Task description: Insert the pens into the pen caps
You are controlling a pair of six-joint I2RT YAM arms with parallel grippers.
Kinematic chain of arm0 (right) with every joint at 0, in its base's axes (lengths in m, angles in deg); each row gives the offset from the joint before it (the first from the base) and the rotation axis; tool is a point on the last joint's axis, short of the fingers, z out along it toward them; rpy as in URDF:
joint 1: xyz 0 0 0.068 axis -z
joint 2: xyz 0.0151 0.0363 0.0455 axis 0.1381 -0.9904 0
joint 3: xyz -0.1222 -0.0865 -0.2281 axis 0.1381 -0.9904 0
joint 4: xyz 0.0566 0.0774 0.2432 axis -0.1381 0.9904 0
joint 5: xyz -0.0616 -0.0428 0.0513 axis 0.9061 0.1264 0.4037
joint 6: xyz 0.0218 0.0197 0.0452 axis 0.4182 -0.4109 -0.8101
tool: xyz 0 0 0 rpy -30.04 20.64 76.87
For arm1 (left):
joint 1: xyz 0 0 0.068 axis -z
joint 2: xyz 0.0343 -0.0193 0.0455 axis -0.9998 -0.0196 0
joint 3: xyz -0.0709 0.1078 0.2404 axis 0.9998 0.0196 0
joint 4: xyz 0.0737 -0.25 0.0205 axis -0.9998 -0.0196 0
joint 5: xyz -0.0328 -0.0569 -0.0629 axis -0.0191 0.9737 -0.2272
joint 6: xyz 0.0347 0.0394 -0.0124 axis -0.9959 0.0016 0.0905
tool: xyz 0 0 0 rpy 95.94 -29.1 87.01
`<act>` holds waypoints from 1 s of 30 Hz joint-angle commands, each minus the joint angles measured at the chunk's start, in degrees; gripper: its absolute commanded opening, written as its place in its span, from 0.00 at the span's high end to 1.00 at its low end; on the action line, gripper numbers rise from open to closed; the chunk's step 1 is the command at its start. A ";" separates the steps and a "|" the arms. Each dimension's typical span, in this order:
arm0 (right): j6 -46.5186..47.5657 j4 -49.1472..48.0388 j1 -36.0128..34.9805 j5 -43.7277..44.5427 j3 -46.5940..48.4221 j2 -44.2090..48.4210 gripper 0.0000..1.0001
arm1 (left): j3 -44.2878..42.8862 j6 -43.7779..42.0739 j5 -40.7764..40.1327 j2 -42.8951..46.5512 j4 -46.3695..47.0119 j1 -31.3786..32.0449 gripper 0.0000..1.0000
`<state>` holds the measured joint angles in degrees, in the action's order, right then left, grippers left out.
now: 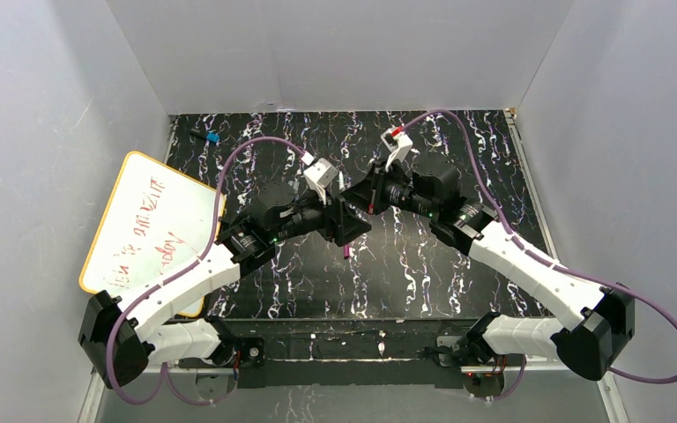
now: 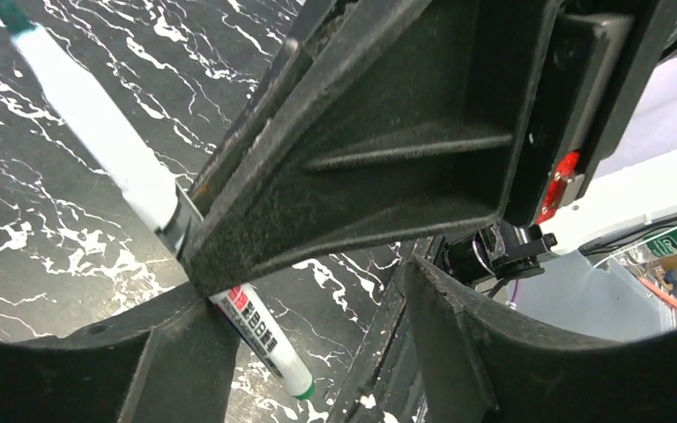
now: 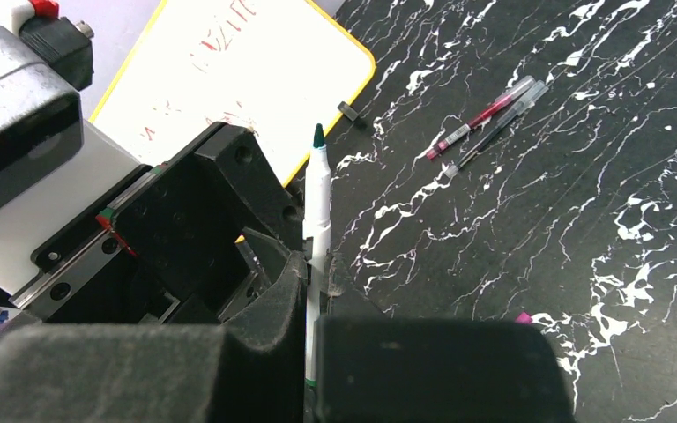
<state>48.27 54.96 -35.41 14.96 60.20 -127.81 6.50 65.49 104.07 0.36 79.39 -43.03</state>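
Note:
My right gripper (image 3: 317, 295) is shut on a white marker pen (image 3: 317, 194) with a green tip, and holds it above the table. The same pen (image 2: 106, 141) crosses the left wrist view under the right gripper's black finger (image 2: 361, 150). My left gripper (image 2: 317, 300) is open, and the pen's lower end is between its fingers. Both grippers meet mid-table: the left (image 1: 345, 225) and the right (image 1: 360, 194). A magenta cap (image 1: 346, 251) lies on the table below them and also shows in the right wrist view (image 3: 524, 316). A small dark grey cap (image 3: 348, 111) lies by the whiteboard's edge.
A red pen (image 3: 472, 128) and a dark pen (image 3: 498, 123) lie side by side on the black marble table. A yellow-rimmed whiteboard (image 1: 150, 220) lies at the left. A blue-tipped short black object (image 1: 207, 137) sits at the back left. White walls enclose the table.

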 commanded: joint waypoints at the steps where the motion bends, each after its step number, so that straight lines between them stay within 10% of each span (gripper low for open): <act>1: -0.07 -3.19 -1.62 2.47 2.99 -0.24 0.99 | -0.01 -0.49 -0.53 2.21 2.01 -0.48 0.42; 30: 1.72 -3.93 -2.35 7.82 0.74 2.62 0.99 | 1.73 1.60 0.43 2.48 3.39 -1.17 0.65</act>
<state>49.16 54.00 -37.62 22.63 60.40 -126.08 8.01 66.98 103.52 2.24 80.59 -43.80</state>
